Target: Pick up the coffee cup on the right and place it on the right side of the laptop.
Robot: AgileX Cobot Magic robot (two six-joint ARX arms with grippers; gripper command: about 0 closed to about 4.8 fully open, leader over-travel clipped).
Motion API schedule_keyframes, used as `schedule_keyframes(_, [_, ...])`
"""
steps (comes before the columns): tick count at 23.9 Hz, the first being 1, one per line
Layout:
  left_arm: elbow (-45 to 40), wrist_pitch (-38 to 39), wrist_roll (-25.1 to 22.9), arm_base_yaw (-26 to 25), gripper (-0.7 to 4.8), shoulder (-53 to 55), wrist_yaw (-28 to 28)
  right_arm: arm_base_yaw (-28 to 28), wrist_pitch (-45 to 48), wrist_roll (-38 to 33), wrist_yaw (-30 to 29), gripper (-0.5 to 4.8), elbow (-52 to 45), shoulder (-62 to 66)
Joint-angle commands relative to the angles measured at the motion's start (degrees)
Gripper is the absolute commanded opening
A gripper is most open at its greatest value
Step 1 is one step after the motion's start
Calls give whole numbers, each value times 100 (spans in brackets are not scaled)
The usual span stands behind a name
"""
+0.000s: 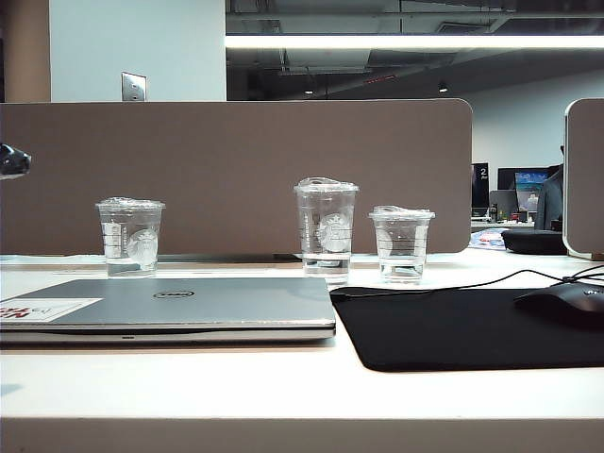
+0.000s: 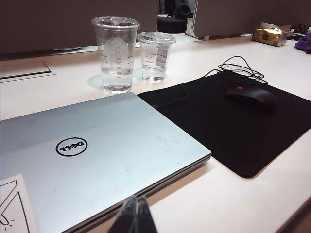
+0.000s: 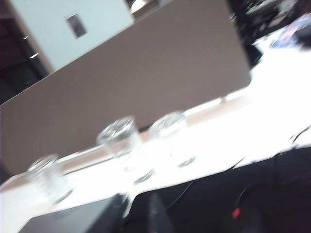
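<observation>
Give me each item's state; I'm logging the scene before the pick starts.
Coffee cup: upright, lidded, untouched.
Taller cup: upright, lidded, a little water.
Left cup: upright, lidded.
Laptop: closed, flat.
Mouse: on the black mat.
Left pincer: shut, empty.
Right pincer: slightly open, empty.

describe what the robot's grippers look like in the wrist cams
Little shows. The left gripper appears as two slim, flat black fingertips tapering to narrow ends, with no markings or cables visible. The right gripper shows as two dark fingers, blurred, so no detail can be read. The arms themselves are out of these views.
</observation>
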State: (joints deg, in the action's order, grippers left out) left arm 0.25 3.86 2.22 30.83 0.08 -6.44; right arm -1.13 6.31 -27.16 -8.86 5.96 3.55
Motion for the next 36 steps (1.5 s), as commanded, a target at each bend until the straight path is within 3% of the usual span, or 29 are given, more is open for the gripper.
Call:
schedule_keyframes(1, [17,-50,-11,-4,-5,0,-22,9,197,811,343,290,376,570])
schedule_keyframes(3, [17,-50,-11,-4,-5,0,-22,17,660,1152,256,479,647,1432])
schedule_keyframes(8, [17,-48,-11,-4,-5,0,-22,240,1755,1875,-262,479,1119,3386])
schedule_keyframes(13, [17,-52,-11,-4,-5,0,-22,675,2846,2345,-264,479,1744,5510])
schedule_keyframes(22, [17,-48,-11,-4,-5,0,-22,966,3484,2667,-260,479,4026,9735])
schedule_keyframes(31, [17,-46,-11,-4,-5,0,-22,1040,4498,2719,-245,479,5010,11416])
schedule_keyframes(36, [17,-48,-11,-4,-5,0,-24,1040,4511,2721,-243,479,5556,12026])
